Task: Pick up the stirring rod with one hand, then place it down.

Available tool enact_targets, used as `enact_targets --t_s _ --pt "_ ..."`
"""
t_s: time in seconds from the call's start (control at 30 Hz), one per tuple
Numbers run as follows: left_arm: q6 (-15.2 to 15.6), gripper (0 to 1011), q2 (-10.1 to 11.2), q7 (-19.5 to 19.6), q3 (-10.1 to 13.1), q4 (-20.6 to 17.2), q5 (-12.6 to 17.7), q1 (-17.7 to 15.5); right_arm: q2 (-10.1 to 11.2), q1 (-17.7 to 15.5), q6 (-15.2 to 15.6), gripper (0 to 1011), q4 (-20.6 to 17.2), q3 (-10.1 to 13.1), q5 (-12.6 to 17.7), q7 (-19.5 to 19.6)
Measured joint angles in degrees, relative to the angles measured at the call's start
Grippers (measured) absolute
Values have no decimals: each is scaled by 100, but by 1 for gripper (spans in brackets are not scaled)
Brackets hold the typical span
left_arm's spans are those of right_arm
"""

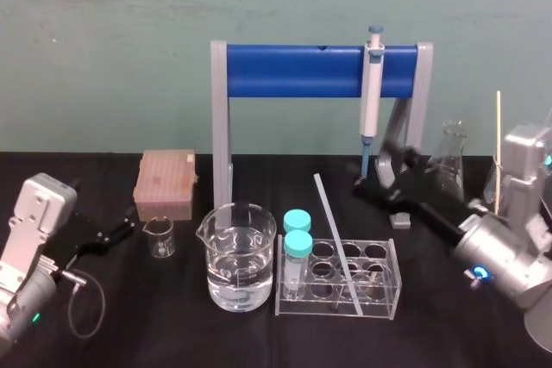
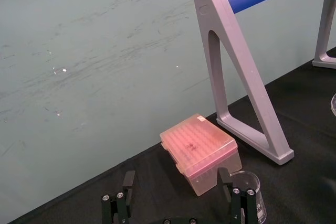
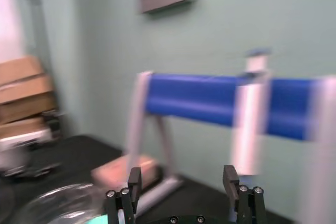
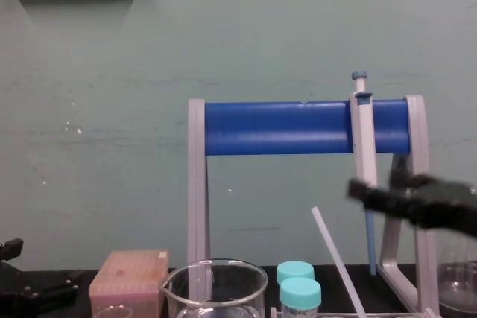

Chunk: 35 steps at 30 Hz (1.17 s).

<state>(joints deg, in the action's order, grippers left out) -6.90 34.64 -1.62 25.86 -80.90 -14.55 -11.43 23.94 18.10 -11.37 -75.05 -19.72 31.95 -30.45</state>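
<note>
The right hand (image 1: pixel 388 165) hangs spread and empty beyond the tube rack (image 1: pixel 393 286) — clear of the stirring rod (image 1: pixel 338 243) leaning released in it — so lifting and setting down are both done; the left hand (image 1: pixel 108 232) sits spread at the table's (image 1: pixel 172 338) left.

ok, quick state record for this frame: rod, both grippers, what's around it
stirring rod: leaning at a slant on the test tube rack, free of both grippers
right gripper: open, empty, raised behind the rack near the hanging pipette
left gripper: open, empty, low at the table's left, by the pink tip box and small beaker
near the rod: water beaker, two teal-capped tubes in the rack
task stage: rod already picked up and placed down
</note>
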Motion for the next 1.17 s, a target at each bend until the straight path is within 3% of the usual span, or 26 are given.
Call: enact_targets --t_s 0.03,0.13,0.17,0.27,0.4,0.6,1.17 --pt "0 1000 0 0 0 0 0 0 -2 -89 -36 1002 -93 141 -121 363" --pt "0 1000 1 0 0 0 0 0 -10 -225 -21 1003 -213 302 -390 953" --pt "0 1000 0 0 0 0 0 0 -13 -322 133 1003 -289 392 -596 1406" --pt "0 1000 0 0 0 0 0 0 -29 -461 655 1003 -329 485 -907 2115" --pt "0 1000 0 0 0 0 0 0 -61 -538 1280 1003 -260 528 -1041 2497" --pt "0 1000 0 0 0 0 0 0 -130 -565 1673 1003 -115 562 -1094 2604" --pt "0 1000 0 0 0 0 0 0 -118 -561 1613 1003 -135 560 -1081 2593"
